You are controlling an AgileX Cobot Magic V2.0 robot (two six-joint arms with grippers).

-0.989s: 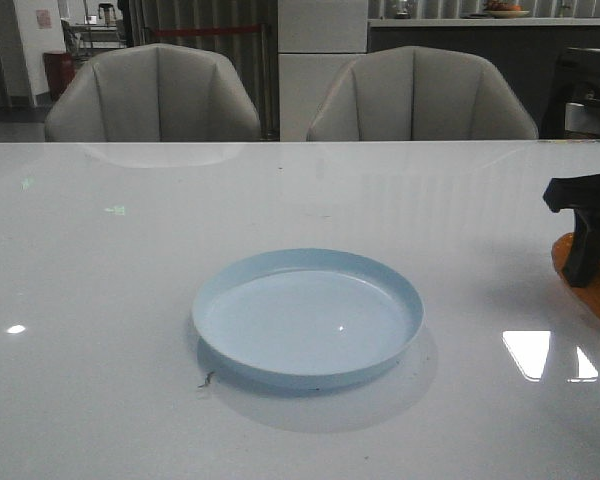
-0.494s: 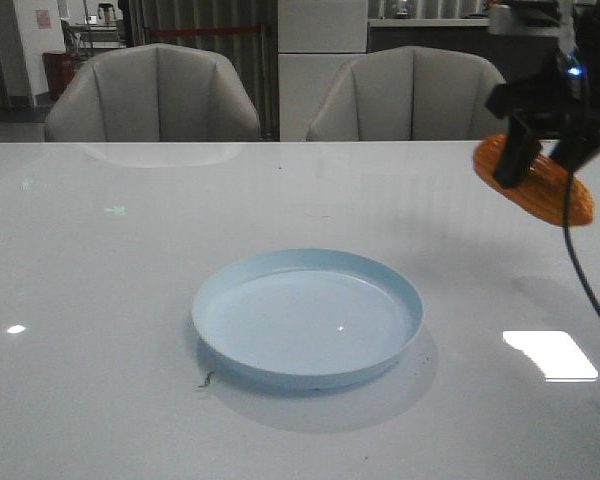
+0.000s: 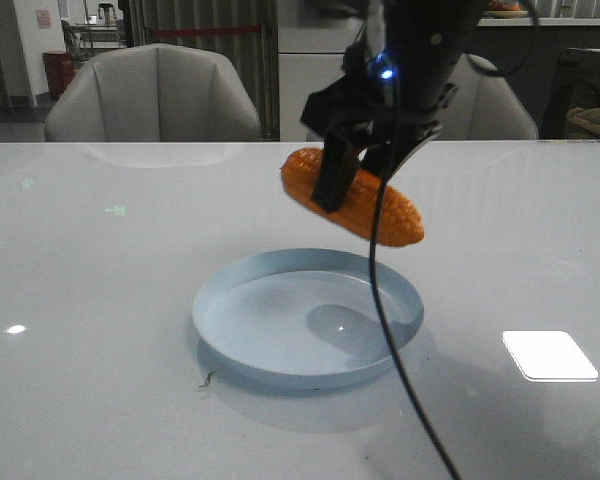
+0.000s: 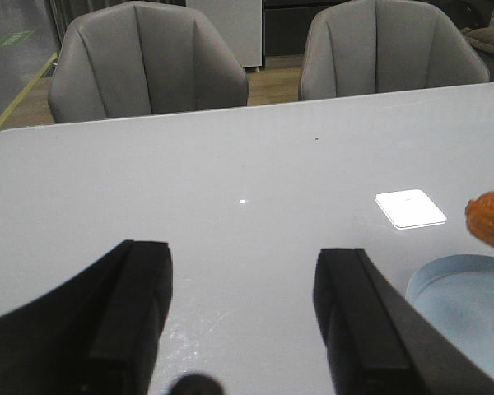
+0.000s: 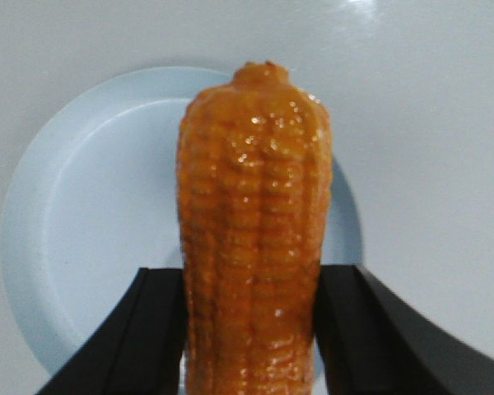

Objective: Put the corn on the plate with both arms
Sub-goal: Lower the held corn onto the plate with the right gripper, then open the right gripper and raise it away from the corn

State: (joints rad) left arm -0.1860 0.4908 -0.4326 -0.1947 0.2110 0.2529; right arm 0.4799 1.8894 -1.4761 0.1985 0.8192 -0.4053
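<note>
Right gripper (image 3: pixel 365 170) clamps the corn (image 3: pixel 355 197) above the plate (image 3: pixel 215 325), clear of its rim, carried in from the table's right edge. Left gripper (image 4: pixel 243 317) gapes wide, holding nothing.

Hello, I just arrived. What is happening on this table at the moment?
The right gripper is holding an orange corn cob in the air above a pale blue plate on the white table. The cob is tilted and does not touch the plate yet; in the right wrist view it sits clamped between the two fingers directly over the plate. The left gripper is open and holds nothing, hanging over the bare table beside the plate. The corn is not yet set down.
</note>
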